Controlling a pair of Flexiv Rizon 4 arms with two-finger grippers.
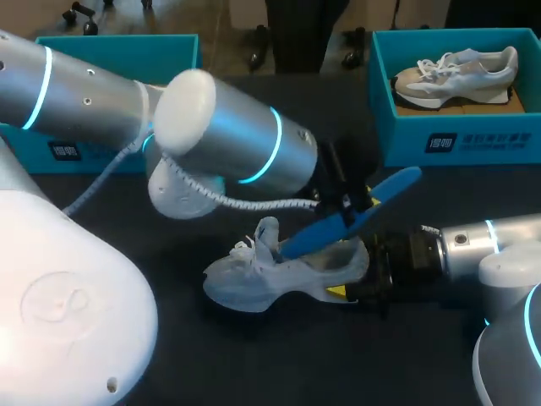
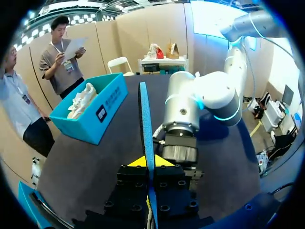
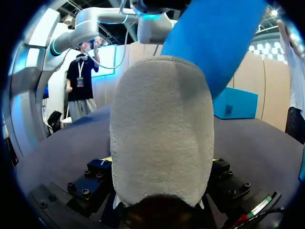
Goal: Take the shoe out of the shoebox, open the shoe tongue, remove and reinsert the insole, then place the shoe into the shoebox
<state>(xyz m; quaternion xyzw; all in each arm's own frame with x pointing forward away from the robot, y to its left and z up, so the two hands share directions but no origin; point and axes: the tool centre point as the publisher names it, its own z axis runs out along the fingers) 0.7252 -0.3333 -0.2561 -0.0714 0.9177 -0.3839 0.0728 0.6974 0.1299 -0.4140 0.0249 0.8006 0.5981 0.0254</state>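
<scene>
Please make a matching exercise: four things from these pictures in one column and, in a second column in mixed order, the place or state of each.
Things:
1. blue insole
2. white shoe
3. beige shoe
4. left shoebox

Places or states:
A. lying in the right shoebox
B. on the table, heel in the right gripper
C. at the table's far left, partly behind the left arm
D. clamped in the left gripper, slanting above the white shoe

Pairs: 1-D, 2-B, 3-A, 4-C.

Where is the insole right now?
In the head view's middle, the insole slants up out of the shoe, pinched by the left gripper; the right gripper holds the heel.
</scene>
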